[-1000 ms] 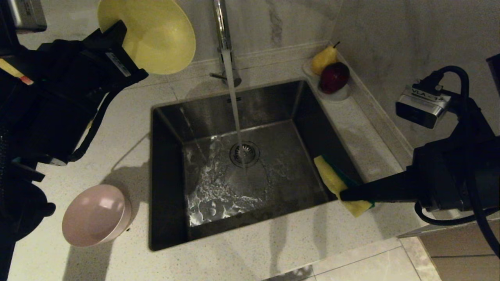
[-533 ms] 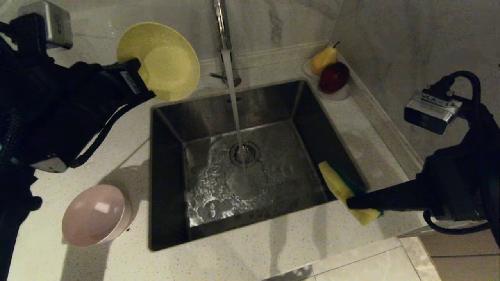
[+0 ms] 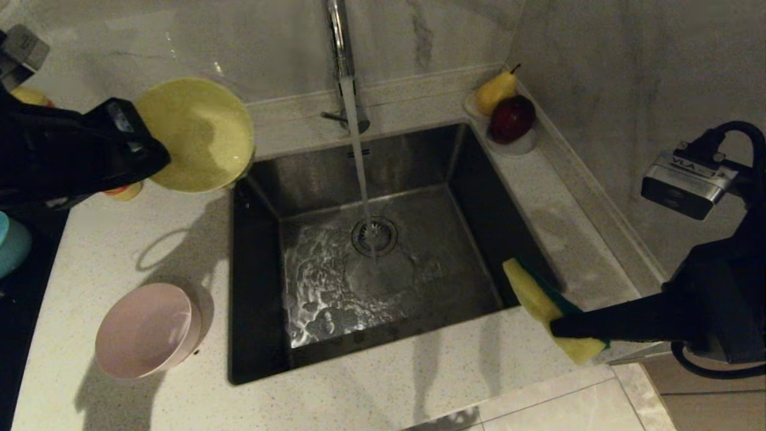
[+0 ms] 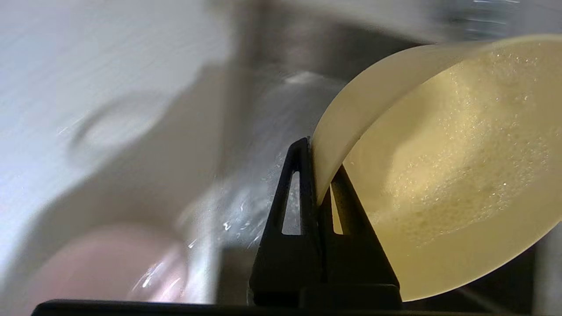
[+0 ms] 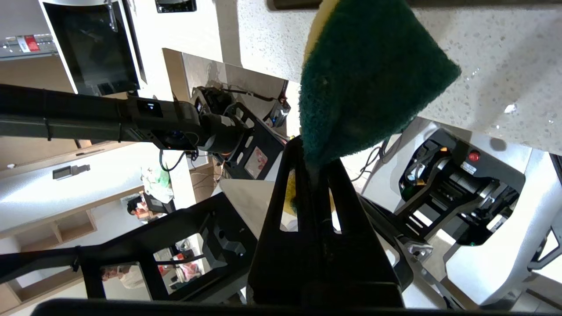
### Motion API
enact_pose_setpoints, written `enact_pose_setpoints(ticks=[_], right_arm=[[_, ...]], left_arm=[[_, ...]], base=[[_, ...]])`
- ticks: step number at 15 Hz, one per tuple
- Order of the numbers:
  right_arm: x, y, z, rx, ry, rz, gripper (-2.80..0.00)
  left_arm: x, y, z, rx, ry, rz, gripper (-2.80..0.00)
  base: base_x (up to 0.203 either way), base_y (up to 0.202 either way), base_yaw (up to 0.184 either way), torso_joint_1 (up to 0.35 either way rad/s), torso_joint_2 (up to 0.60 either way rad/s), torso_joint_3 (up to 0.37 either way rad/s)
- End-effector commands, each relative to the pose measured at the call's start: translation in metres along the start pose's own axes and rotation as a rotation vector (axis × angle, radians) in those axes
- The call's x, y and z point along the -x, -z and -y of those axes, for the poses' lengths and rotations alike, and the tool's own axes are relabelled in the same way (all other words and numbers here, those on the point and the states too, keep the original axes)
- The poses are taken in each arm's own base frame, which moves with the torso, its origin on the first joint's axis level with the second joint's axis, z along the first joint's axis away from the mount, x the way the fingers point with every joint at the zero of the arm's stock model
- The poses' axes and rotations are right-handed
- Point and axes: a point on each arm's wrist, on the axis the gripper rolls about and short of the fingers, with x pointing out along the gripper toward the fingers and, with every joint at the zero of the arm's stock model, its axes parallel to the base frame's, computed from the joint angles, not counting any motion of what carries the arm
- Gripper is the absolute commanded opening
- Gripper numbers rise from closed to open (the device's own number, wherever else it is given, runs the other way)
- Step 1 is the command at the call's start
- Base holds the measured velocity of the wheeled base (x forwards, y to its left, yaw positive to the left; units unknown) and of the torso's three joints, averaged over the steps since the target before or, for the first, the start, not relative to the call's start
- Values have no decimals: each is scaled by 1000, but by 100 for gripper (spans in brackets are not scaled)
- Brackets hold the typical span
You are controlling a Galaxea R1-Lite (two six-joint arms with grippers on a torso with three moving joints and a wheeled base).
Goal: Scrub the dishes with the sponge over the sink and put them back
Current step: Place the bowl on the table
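Observation:
My left gripper (image 3: 146, 152) is shut on the rim of the pale yellow bowl (image 3: 194, 134), held tilted above the counter at the back left corner of the sink (image 3: 257, 287). The left wrist view shows both fingers pinching the bowl's wall (image 4: 448, 175), with suds inside. The pink bowl (image 3: 146, 329) sits on the counter left of the sink. An edge of the light blue bowl (image 3: 9, 245) shows at far left. My right gripper (image 3: 559, 326) is shut on the sponge (image 3: 541, 305) over the sink's front right corner, its green face (image 5: 369, 79) toward the wrist camera.
Water runs from the chrome tap (image 3: 341, 36) onto the drain strainer (image 3: 375, 234). A pear (image 3: 495, 90) and a red apple (image 3: 511, 117) rest on a small dish at the back right corner. A marble wall rises behind and to the right.
My left arm has swung the yellow bowl down and left, away from the tap, and turned it. My right gripper has drifted slightly right and toward the front with the sponge.

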Motion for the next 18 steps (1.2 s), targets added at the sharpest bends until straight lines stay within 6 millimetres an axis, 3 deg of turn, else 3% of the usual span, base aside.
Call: enact_pose_setpoints(ticks=[1, 10, 15, 18], right_arm=[[1, 1, 0, 1, -6, -2, -280], [-4, 1, 2, -1, 1, -16, -280], [-3, 4, 3, -3, 3, -19, -280], [-1, 5, 3, 0, 2, -17, -280]], left_arm=[[4, -15, -23, 78, -130, -2, -280], [-52, -41, -111, 404, -505, 76, -280], [-67, -36, -140, 493, -613, 59, -280], [-89, -25, -160, 545, -683, 11, -280]], base=[[0, 0, 0, 0, 0, 0], [0, 0, 0, 0, 0, 0], [0, 0, 0, 0, 0, 0], [0, 0, 0, 0, 0, 0]])
